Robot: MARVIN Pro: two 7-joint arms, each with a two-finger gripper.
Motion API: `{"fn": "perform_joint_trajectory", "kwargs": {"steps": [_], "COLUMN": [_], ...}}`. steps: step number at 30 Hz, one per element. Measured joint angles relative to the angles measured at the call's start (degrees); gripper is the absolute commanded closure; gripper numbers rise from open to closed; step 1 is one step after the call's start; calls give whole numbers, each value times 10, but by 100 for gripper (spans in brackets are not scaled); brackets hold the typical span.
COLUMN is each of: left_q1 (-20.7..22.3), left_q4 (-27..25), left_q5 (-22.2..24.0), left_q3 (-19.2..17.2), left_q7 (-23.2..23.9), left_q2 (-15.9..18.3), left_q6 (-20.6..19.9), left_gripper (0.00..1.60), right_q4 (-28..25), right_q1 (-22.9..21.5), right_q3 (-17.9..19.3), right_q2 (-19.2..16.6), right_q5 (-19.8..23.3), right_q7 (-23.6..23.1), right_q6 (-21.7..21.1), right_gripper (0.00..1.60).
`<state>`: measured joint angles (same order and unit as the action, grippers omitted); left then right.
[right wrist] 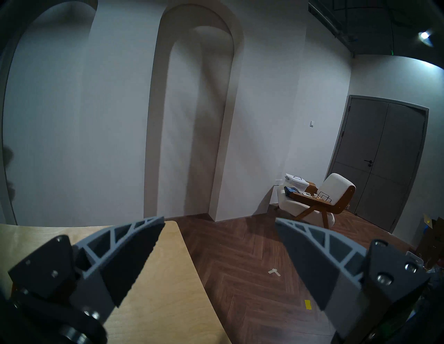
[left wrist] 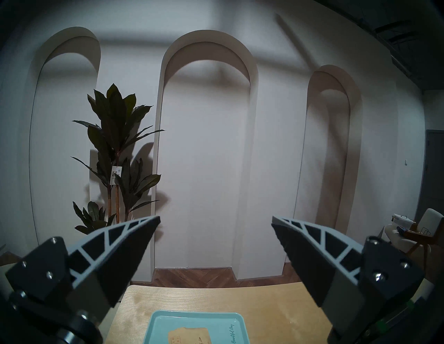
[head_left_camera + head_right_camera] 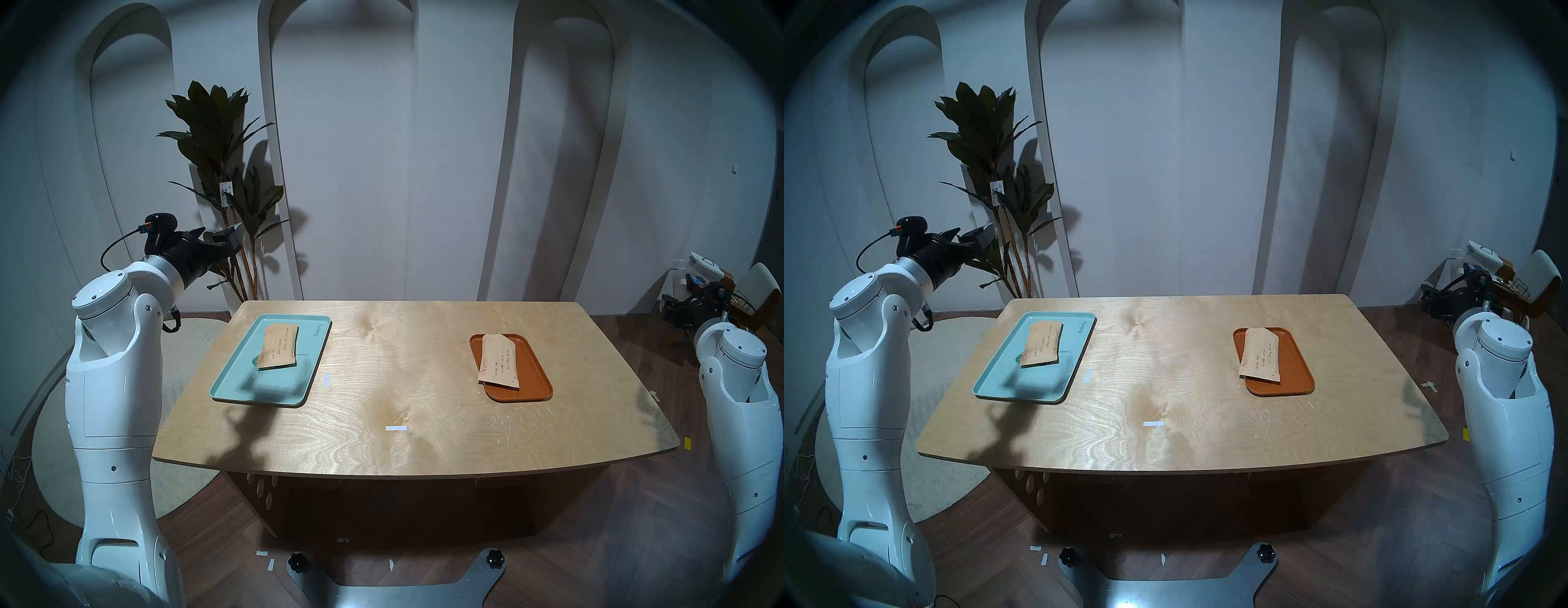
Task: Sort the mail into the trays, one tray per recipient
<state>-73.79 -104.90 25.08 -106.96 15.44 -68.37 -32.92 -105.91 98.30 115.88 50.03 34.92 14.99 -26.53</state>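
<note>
A pale wooden table (image 3: 407, 424) carries a green tray (image 3: 237, 382) at its left and an orange tray (image 3: 534, 378) at its right — two white tape strips (image 3: 396, 428) lie between.

Two trays sit on one wooden table (image 3: 403, 407): a mint-green tray (image 3: 237, 382) at center left of the frame and an orange-brown tray (image 3: 535, 373) at center right. Two tan envelopes show, one envelope (image 3: 280, 346) in the green tray and another envelope (image 3: 499, 360) in the orange one. Two white tape strips lie on the tabletop, a strip (image 3: 326, 379) beside the green tray and a strip (image 3: 396, 428) lower center. Perhaps four more scraps dot the floor at the bottom.
</note>
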Motion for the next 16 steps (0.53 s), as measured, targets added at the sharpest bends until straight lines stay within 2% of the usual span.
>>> {"fn": "perform_joint_trajectory", "kwargs": {"steps": [16], "left_q1": [1], "left_q4": [0], "left_q5": [2], "left_q3": [3], "left_q7": [6], "left_q2": [10], "left_q6": [-2], "left_gripper": [0], "right_q4": [-1], "right_q1": [-1], "right_q3": [13], "right_q2": [22], "right_q5": [17], "right_q7": [-14], "right_q6": [20], "right_gripper": [0]}}
